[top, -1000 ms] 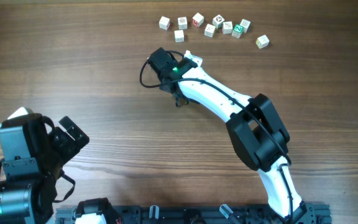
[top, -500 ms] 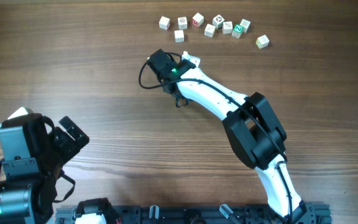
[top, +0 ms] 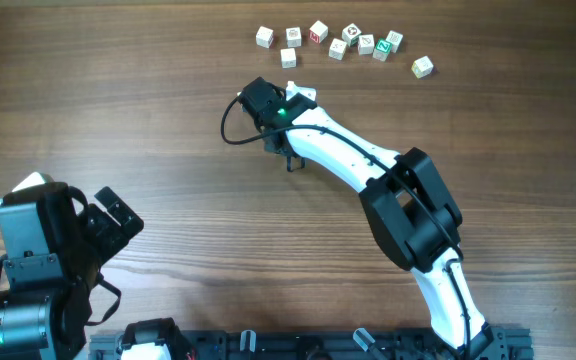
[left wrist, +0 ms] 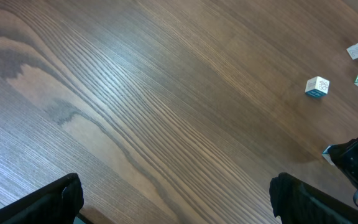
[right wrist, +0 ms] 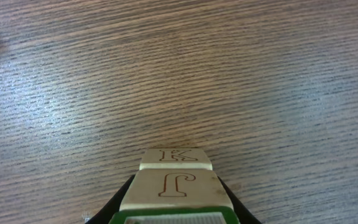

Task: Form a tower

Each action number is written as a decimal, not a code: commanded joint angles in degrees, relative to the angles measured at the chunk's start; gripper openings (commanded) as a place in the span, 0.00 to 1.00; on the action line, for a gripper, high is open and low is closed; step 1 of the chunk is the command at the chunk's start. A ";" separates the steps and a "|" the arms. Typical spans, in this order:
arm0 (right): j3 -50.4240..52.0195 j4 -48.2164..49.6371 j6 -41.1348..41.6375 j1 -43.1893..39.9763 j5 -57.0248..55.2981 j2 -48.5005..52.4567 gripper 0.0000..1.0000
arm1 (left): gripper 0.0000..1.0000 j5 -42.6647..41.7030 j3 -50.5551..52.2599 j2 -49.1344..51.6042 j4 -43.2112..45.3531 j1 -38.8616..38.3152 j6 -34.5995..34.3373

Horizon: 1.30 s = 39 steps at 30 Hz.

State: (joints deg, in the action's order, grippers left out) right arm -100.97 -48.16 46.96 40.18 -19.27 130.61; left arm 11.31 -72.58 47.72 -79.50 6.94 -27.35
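The tower (right wrist: 176, 186) fills the bottom of the right wrist view. It is a narrow stack of pale cubes, a K face lowest by the table, a J face above it and a green-edged cube nearest the camera. My right gripper (right wrist: 176, 208) is shut on the tower, a black finger (right wrist: 124, 200) on each side of its upper cubes. From overhead only a white corner of the tower (top: 305, 96) shows beside the right gripper (top: 290, 100). My left gripper (top: 108, 225) stands open at the near left, its fingers wide apart over bare wood in the left wrist view (left wrist: 179, 199).
Several loose cubes (top: 338, 48) lie in a row at the table's far edge, with one apart at the right (top: 423, 66) and one in front (top: 288, 58). The right arm (top: 408, 215) slants across the middle of the table.
The right gripper has closed on the tower, and its wrist has shifted slightly left. The left arm has not moved.
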 commanded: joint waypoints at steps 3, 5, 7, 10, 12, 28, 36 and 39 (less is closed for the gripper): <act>0.17 -0.70 -4.98 -1.97 5.46 2.10 0.21 | 1.00 0.33 -0.02 -0.09 0.15 0.42 -0.52; 0.17 -0.76 -4.98 -3.15 6.60 2.10 0.22 | 1.00 0.33 -0.02 -0.09 0.17 0.42 -0.52; 0.17 -0.74 -4.98 -4.26 8.70 2.10 0.22 | 1.00 0.33 -0.02 -0.09 0.15 0.42 -0.52; 0.17 -0.79 -5.05 -4.31 9.35 2.10 0.22 | 1.00 0.33 -0.02 -0.09 0.15 0.42 -0.52; 0.17 -1.01 -5.90 -4.07 9.57 2.10 0.22 | 1.00 0.33 -0.02 -0.09 0.15 0.42 -0.52; 0.17 0.98 -10.08 -4.04 7.26 2.10 0.19 | 1.00 0.33 -0.02 -0.09 0.15 0.42 -0.52; 0.15 1.18 -10.78 -4.07 7.74 2.10 0.51 | 1.00 0.33 -0.02 -0.09 0.15 0.42 -0.52; -0.07 1.18 -10.78 -4.04 8.00 2.03 0.57 | 1.00 0.33 -0.02 -0.09 0.15 0.42 -0.52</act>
State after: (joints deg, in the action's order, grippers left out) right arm -101.69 -46.72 36.10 36.32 -11.97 130.56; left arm 11.31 -72.58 47.72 -79.50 6.94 -27.35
